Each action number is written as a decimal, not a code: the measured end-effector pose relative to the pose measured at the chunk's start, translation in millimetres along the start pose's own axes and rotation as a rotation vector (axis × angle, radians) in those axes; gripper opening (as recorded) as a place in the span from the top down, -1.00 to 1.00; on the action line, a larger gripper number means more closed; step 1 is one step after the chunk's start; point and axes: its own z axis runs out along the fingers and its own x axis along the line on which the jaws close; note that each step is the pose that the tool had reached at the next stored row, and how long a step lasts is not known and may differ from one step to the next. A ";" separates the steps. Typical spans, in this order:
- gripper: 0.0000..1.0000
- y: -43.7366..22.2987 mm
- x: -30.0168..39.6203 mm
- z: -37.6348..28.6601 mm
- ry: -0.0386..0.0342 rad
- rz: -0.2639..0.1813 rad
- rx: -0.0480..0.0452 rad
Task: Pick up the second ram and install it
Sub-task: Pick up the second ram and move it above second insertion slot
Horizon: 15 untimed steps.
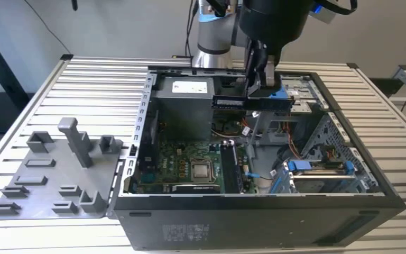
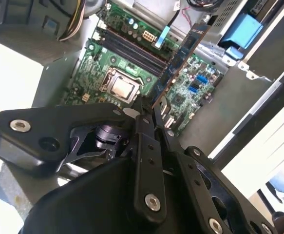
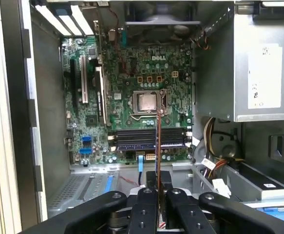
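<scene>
**Second ram gripped above the open case, not yet in a slot**

Exterior view: the pincer (image 1: 259, 94) hangs above the open computer case (image 1: 259, 206), toward 12 o'clock of its opening. It is closed on the second ram (image 1: 230, 101), which sticks out flat toward 9 and 3 o'clock from the fingers, well clear of the motherboard (image 1: 182, 164) below. The memory slots (image 1: 231, 169) lie toward 6 o'clock from the stick. A grey fixture (image 1: 55, 174) sits on the tabletop (image 1: 83, 79) at 9 o'clock of the case.

Second wrist view: the fingers clamp the stick (image 2: 180, 53) near its middle, and one end reaches out over the board, apart from the long dark slots (image 2: 132, 46).

First wrist view: the stick (image 3: 158, 141) is seen edge-on as a thin line running out from the pincer (image 3: 159, 192), across the slots (image 3: 149, 139) and near the processor socket (image 3: 146, 101).

Judgement: the pick-up is done and the carry over the board is in hand. Seating calls for turning the stick parallel to a free slot, lining up edge and notch, then pressing straight in. I cannot tell which slot is free.
</scene>
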 end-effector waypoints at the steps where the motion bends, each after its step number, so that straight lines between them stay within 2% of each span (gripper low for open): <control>1: 0.72 -2.1 -0.1 0.1 0.0000 0.001 0.0000; 10: 0.72 -3.1 -1.8 0.2 0.0000 0.001 0.0001; 15: 0.72 0.1 -16.3 1.4 0.0000 0.001 0.0001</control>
